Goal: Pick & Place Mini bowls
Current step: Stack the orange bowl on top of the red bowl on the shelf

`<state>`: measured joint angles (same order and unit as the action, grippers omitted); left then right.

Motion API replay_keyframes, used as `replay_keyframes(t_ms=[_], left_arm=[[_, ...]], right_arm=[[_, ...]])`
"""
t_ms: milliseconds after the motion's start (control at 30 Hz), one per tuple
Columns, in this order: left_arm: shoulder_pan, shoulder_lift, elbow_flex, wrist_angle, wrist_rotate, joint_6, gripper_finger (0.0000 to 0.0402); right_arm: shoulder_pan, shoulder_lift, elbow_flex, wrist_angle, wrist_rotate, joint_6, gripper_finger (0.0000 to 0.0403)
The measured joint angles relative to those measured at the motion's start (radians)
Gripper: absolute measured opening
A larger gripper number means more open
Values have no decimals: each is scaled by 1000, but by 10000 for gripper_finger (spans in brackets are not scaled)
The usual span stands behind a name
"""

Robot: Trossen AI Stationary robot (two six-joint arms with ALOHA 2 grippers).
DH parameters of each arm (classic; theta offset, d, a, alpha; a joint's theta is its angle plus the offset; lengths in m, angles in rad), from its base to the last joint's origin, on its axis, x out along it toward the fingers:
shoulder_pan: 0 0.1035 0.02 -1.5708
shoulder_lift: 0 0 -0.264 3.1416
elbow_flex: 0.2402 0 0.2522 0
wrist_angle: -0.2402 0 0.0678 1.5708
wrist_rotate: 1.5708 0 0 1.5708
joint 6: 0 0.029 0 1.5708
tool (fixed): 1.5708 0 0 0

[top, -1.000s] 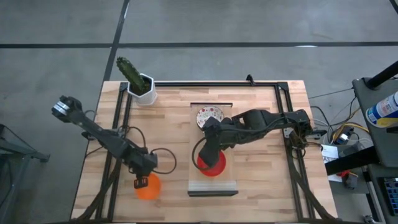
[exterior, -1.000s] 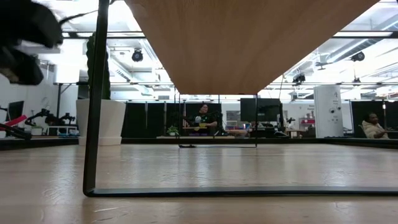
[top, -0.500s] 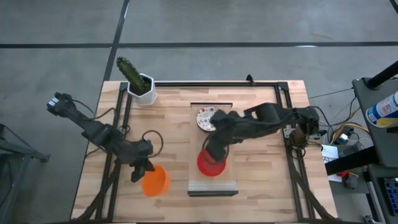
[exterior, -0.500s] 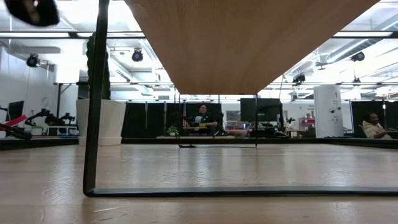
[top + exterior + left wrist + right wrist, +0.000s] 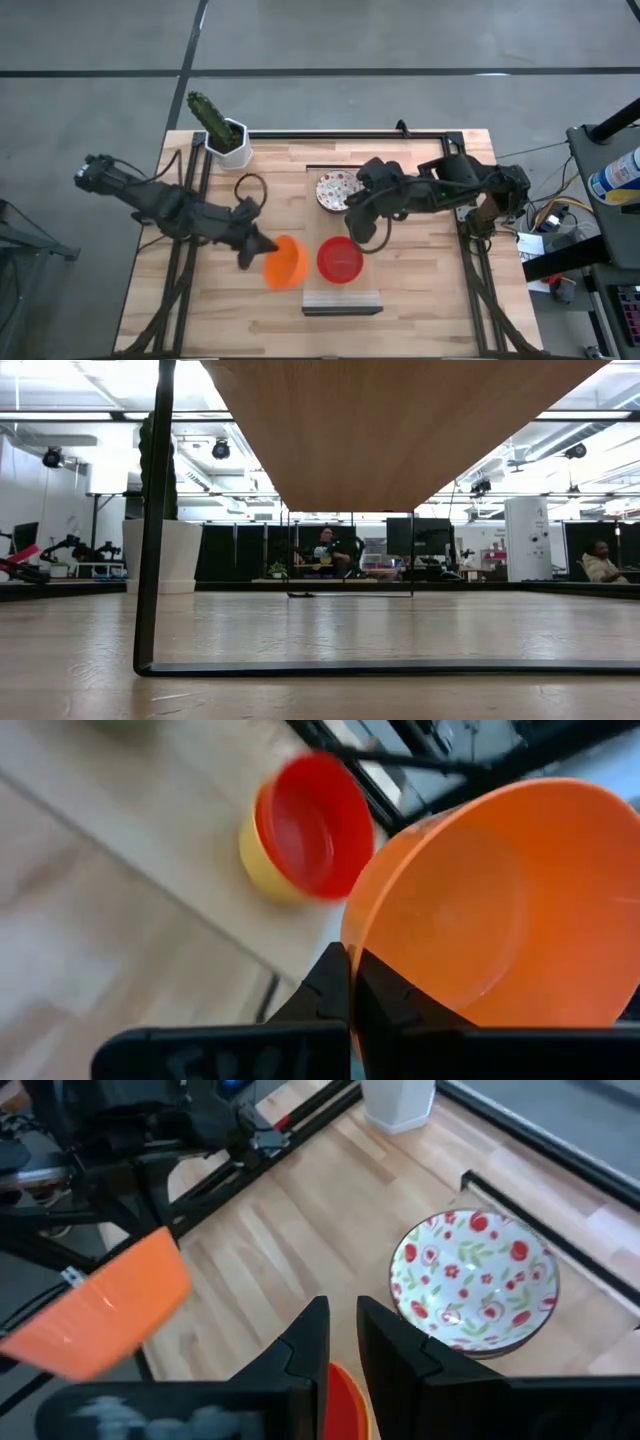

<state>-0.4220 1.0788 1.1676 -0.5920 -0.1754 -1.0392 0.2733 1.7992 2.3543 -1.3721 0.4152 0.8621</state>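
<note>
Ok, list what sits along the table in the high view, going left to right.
Cactus pot → left gripper → orange bowl → red bowl → right gripper.

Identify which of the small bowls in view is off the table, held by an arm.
The orange bowl: the left gripper pinches its rim, tilted, while the red bowl and speckled bowl rest ungripped.

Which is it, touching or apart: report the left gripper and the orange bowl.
Touching. The left wrist view shows the left gripper shut on the orange bowl's rim, one finger on each side.
</note>
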Motion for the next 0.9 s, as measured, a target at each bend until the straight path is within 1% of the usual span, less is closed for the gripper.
replay_keyframes(t_ms=[233, 367, 500, 567, 700, 900], left_arm=[[97, 141, 109, -1, -3, 75, 0], [145, 240, 173, -1, 8, 84, 0], [180, 337, 247, -2, 50, 117, 0], [195, 383, 285, -3, 90, 124, 0], [198, 468, 361, -21, 134, 158, 0], [199, 561, 464, -176, 132, 204, 0]], right_arm=[[12, 0, 0, -18, 7, -5, 54], [24, -7, 0, -44, 7, -5, 54], [31, -29, 0, -45, 7, -2, 54], [39, -40, 0, -44, 6, -1, 54], [54, -55, 0, -42, 5, -1, 54], [68, -63, 0, -41, 6, 2, 54]])
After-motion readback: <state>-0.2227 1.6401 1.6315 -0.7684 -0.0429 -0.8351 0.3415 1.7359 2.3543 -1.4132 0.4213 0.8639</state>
